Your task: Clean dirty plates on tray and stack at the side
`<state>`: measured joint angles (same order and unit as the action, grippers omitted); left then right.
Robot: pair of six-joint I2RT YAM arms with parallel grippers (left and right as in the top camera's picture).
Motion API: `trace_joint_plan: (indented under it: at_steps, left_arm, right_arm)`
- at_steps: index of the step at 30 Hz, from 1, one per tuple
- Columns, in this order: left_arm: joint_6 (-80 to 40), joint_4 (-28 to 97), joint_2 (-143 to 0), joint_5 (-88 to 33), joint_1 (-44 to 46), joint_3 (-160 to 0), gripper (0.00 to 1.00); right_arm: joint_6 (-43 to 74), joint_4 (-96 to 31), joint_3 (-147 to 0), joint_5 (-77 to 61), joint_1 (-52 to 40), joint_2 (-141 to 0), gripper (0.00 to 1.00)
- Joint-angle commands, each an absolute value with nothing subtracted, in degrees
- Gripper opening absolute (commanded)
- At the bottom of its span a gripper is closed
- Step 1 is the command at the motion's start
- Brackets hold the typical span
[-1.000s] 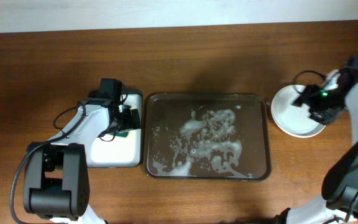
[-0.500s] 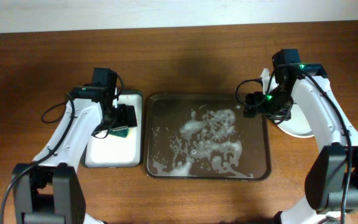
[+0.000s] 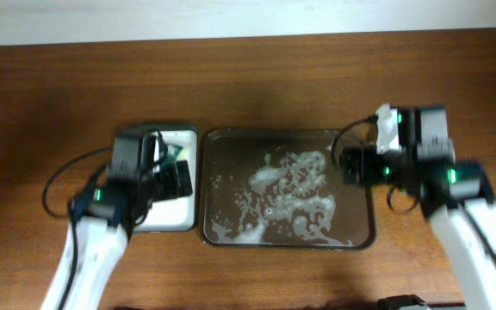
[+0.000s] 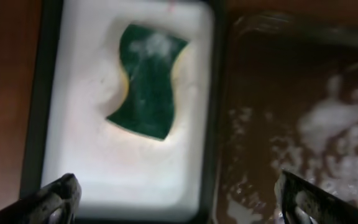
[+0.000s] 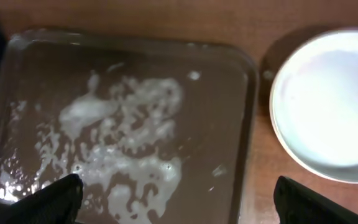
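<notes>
Tray: the dark brown tray [image 5: 229, 155] lay in the middle of the bench [image 5: 135, 12]. Its base carried only white suds [image 5: 129, 124], and no plate was on it.

Plates: a white plate [image 5: 334, 112] sat on the bench just beside the tray's right edge, clean in the centre. Whether others lay under it could not be told, and no mint green plate showed in any view.

Right gripper: the right gripper [image 5: 179, 199] was released, its fingers spread wide with nothing between them. It hung over the tray's right end, near the white plate.

Left gripper: the left gripper [image 4: 179, 199] was also released and empty, above the near edge of the small tray [image 4: 79, 155].

Sponge: the green sponge [image 4: 148, 81] lay loose on the small tray's white inside, apart from both fingers.

Step in hand: this looked like the moment after the set-down at the side, with washing over and neither gripper at work on anything.

Progress: probably at or near the end, since nothing dirty showed on the tray.

Next move: likely a lift of both arms away. The right arm would need to rise without clipping the plate's rim, and the stack would need a check that it sat square.
</notes>
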<state>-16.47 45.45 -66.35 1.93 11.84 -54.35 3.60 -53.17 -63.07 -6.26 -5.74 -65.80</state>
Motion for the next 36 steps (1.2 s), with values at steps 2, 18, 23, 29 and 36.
trace_joint_plan:
  at_steps: [2,18,23,29,36]
  left_arm:
    - [-18.81,43.11,-51.75,2.81,12.97,-46.46,0.99]
    - [-18.81,43.13,-43.53,2.76,12.97,-45.15,1.00]
    - [-18.81,43.13,-43.53,2.76,12.97,-45.15,0.99]
    - [-18.81,43.13,-43.53,2.76,12.97,-45.15,0.99]
    - [-18.81,43.16,-43.53,2.76,12.97,-45.15,0.99]
  right_arm:
    - [3.84,-52.97,-57.21,-4.01,-7.70,-53.39,0.99]
    - [3.84,-54.17,-57.17,-4.01,-7.70,-54.76,0.99]
    - [3.84,-54.15,-57.14,-3.99,-7.70,-59.31,0.99]
    - [3.81,-53.67,-55.00,-3.97,-7.38,-54.33,0.99]
    - [3.84,-34.48,-38.44,-4.05,-6.20,-35.68,0.99]
